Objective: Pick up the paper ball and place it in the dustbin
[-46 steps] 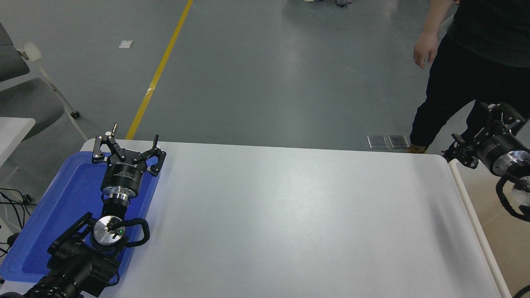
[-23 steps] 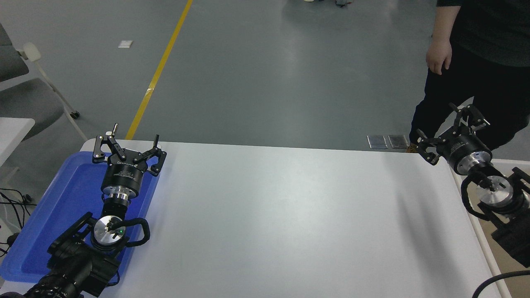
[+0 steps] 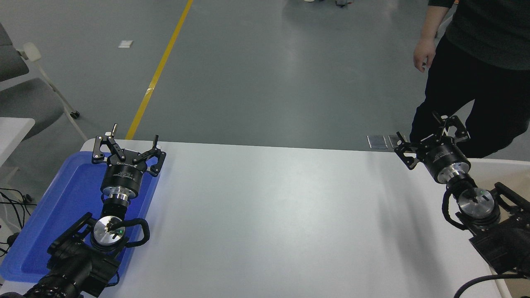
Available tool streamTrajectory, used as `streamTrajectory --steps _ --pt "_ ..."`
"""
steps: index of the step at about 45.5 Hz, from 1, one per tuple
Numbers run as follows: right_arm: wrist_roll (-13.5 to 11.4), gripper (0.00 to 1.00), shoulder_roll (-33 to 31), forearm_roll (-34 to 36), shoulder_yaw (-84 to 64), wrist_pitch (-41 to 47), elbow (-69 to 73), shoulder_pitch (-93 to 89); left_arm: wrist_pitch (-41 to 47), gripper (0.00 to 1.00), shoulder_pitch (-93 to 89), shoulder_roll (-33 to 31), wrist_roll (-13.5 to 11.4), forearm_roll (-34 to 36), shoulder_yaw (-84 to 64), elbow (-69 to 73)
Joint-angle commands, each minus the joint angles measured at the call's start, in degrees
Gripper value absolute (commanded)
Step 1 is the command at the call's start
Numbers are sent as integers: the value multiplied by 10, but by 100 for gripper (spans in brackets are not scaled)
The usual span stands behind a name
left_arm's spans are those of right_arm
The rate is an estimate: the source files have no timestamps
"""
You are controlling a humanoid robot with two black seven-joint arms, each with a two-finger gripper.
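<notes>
My right gripper [image 3: 430, 136] hangs at the right of the frame, over the far right corner of the white table [image 3: 269, 215], its jaws spread wide and holding nothing; my left gripper [image 3: 127, 142] sits parked at the lower left above the blue tray [image 3: 62, 207], jaws likewise wide; the dustbin [image 3: 503, 163] shows only as a cream rim at the right edge, behind my right arm; the paper ball I cannot see anywhere; a person [image 3: 476, 62] stands at the upper right.
</notes>
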Motion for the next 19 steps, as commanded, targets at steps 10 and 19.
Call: streamTrajectory --steps 10,19 --pt "0 100 20 8 2 61 -55 -18 0 100 0 0 -1 0 0 0" --pt "0 100 24 8 0 67 -62 -28 1 100 1 0 -1 0 -1 0"
